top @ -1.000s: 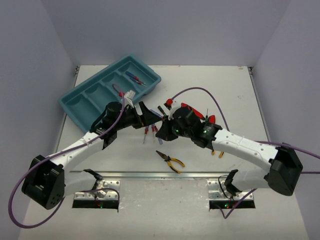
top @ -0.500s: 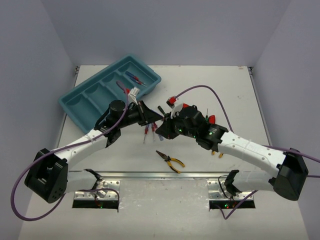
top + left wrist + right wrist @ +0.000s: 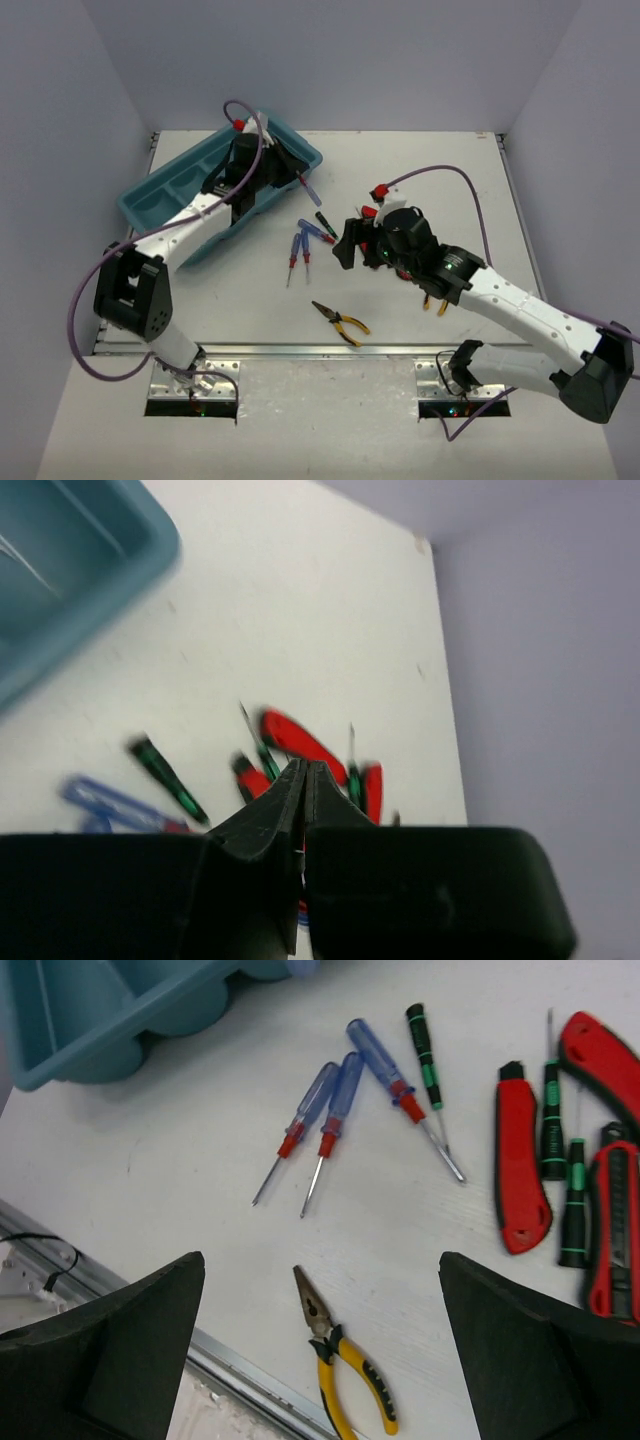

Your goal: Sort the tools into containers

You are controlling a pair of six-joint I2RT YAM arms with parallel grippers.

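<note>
The teal tray of containers lies at the back left. My left gripper hangs over its right end, shut on a blue-handled screwdriver that juts out past the rim. In the left wrist view the jaws are pressed together. My right gripper stands wide open above the table, its fingers holding nothing. Below it lie three blue screwdrivers, a green-black screwdriver, a red utility knife and yellow-handled pliers.
More red-handled tools and small green screwdrivers lie in a cluster at the right, mostly under the right arm in the top view. A metal rail runs along the near table edge. The yellow pliers lie just behind it.
The left gripper shut on a blue screwdriver at mid-table and swung straight back to the tray's right end. The right gripper opened wide and drew back to the right.
</note>
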